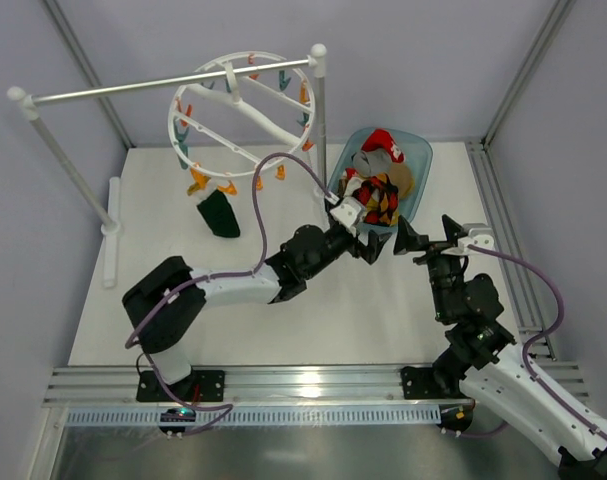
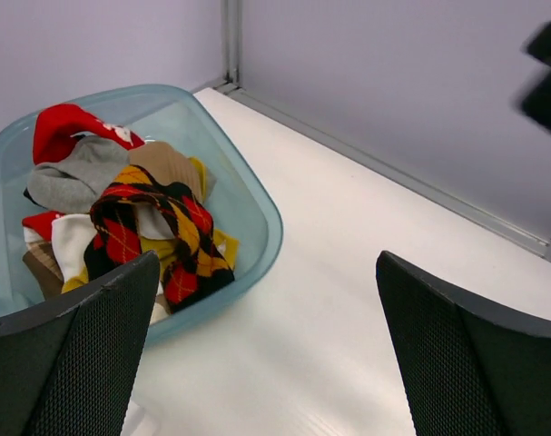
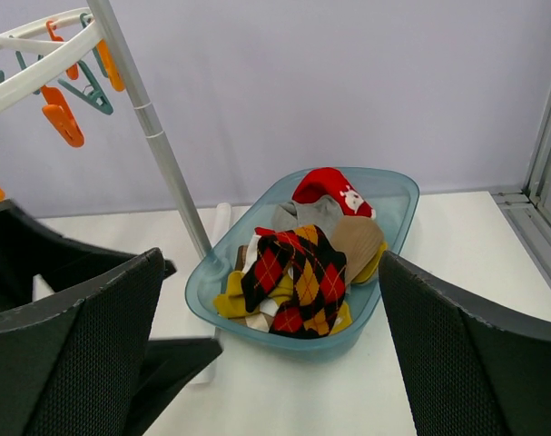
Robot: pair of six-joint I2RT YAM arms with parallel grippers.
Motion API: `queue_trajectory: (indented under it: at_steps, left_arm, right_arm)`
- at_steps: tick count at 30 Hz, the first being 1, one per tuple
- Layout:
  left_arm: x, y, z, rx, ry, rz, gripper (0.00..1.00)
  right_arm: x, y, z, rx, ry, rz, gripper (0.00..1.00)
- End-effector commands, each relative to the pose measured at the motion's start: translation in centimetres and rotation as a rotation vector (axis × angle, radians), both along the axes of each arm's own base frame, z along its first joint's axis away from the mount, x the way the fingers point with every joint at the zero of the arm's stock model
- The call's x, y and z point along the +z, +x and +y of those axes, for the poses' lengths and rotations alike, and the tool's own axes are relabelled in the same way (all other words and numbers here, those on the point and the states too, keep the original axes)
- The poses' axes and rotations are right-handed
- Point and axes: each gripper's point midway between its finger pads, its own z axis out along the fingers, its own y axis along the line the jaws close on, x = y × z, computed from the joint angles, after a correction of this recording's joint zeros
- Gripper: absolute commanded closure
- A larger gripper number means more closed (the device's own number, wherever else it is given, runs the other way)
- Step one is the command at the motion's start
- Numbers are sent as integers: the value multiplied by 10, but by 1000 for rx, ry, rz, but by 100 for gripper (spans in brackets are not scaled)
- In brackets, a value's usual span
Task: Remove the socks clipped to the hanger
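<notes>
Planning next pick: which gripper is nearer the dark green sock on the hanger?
Left. The left gripper is at the basin's near rim, right of the dark green sock; the right gripper is farther right.

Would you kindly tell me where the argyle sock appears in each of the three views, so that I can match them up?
Top view: the argyle sock lies right of centre in the upper half, on the pile in the blue tub.
Left wrist view: lower left, draped over the pile.
Right wrist view: near the centre, at the front of the pile.
Shared landmark: the blue tub that holds it, seen in all three.
</notes>
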Motion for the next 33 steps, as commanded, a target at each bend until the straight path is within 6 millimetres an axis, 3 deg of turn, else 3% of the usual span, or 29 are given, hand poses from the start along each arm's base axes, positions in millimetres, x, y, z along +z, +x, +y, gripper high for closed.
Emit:
queue_trajectory:
  at_steps: [1, 6, 7, 9, 10, 12, 13, 14, 18, 24, 28, 33]
  left_arm:
    - [32, -9, 30, 106, -73, -89, 0]
    - [-4, 0, 96, 363, 13, -23, 1]
    - [-27, 0, 123, 454, 57, -1, 0]
    - [-28, -1, 154, 548, 3, 7, 0]
    - [-51, 0, 184, 625, 23, 33, 0]
    - [-55, 4, 215, 700, -71, 78, 0]
    - [-69, 3, 233, 747, -71, 104, 0]
    - [-67, 9, 256, 824, -113, 113, 0]
    - [-64, 11, 291, 945, -113, 90, 1]
    - [-74, 37, 348, 1089, -156, 131, 0]
    - [-80, 43, 369, 1148, -180, 129, 0]
    - [-76, 62, 380, 1173, -201, 116, 0]
  right_arm:
    - [26, -2, -1, 5, 54, -51, 0]
    - [26, -2, -1, 10, 50, -49, 1]
    - [26, -3, 1, 19, 70, -48, 0]
    - [27, -3, 2, 30, 70, -51, 0]
    - [27, -3, 3, 35, 71, -51, 0]
    - [28, -3, 5, 44, 69, -53, 0]
    - [29, -3, 6, 47, 68, -54, 0]
    - [28, -3, 7, 50, 65, -49, 0]
    - [27, -1, 8, 51, 59, -42, 0]
    - [26, -2, 9, 54, 54, -39, 0]
    - [25, -2, 8, 57, 55, -41, 0]
    - [25, -3, 10, 66, 54, -43, 0]
